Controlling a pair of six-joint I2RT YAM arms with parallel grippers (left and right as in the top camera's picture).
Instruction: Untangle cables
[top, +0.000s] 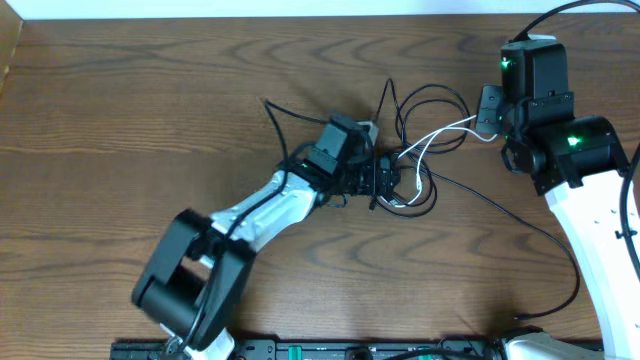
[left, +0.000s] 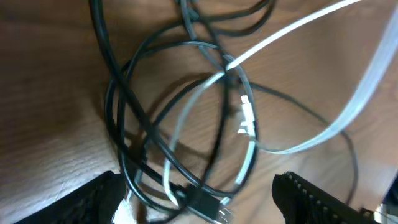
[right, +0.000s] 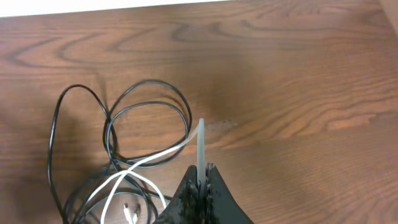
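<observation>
Cables (top: 412, 152) tangled mid table (top: 120, 110), room leftward; left tool (left: 196, 186) spread above, right tool (right: 200, 185) pinching white cable (right: 200, 140).

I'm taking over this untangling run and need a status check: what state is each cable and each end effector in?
white cable: pinched by the right end effector, its other stretches looped through the tangle.
black cables: tangled in overlapping loops on the table, not gripped.
left end effector: open, fingers on either side of the tangle.
right end effector: shut on the white cable.
</observation>
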